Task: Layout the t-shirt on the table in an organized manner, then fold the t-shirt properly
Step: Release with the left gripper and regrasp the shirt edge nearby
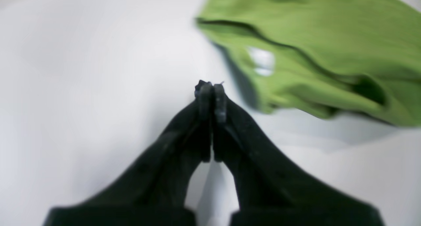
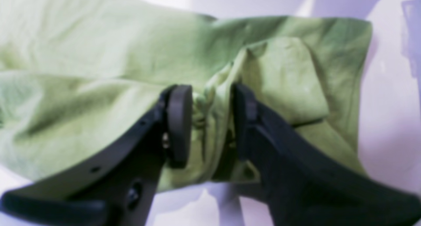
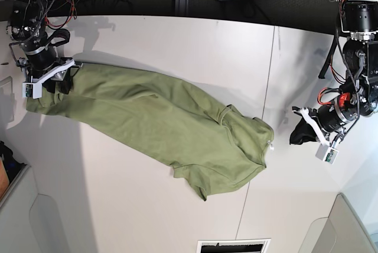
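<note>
Between right gripper (image 2: pixel 210 120) jaws (parted): bunched t-shirt (image 3: pixel 159 129) | left gripper (image 1: pixel 212 91) jaws closed, empty, beside shirt

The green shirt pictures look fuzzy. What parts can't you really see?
- Right wrist view: blur hides whether the right pincer pinches the t-shirt bunched between its parted jaws.
- Left wrist view: the white tag is smeared by blur; the shirt is cut off by the top and right edges.
- Base view: the right pincer's tips are hidden behind its wrist; the left pincer is too small and dark.
</note>
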`<move>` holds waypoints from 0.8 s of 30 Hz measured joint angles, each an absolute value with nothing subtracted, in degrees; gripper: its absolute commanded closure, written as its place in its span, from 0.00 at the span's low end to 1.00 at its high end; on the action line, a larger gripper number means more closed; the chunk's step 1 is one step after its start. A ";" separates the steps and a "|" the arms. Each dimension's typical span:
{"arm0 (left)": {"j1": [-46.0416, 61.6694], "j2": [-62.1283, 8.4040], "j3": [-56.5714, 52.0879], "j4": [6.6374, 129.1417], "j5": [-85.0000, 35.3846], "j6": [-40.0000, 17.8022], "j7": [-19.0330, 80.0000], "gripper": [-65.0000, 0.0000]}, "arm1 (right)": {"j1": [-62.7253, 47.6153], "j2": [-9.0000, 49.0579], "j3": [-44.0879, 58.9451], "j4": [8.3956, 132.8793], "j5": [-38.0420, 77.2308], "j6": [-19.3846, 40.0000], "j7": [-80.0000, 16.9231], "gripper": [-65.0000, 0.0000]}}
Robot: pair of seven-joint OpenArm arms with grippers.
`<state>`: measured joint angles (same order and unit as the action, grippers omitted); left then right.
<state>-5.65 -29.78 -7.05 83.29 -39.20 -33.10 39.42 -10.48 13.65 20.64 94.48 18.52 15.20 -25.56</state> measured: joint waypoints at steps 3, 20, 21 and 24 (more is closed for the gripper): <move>-5.06 -29.85 -7.07 83.57 -39.55 -33.06 39.46 0.76 | -10.48 13.63 20.64 95.42 19.70 15.22 -26.52 0.66; -4.95 -23.77 -7.09 78.63 -38.74 -35.40 36.56 0.50 | -10.81 13.58 22.68 102.69 19.25 15.20 -34.98 0.35; -4.95 -23.75 -7.07 78.63 -39.40 -35.42 36.60 0.50 | -10.81 13.61 23.68 102.69 19.27 15.20 -34.98 0.35; -4.95 -23.64 -6.90 78.63 -39.48 -35.42 36.60 0.50 | -10.79 13.67 26.06 102.69 19.16 15.00 -35.00 0.35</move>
<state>-4.95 -23.64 -6.90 78.63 -39.48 -35.42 36.60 -10.79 13.67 26.06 102.69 19.16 15.00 -35.00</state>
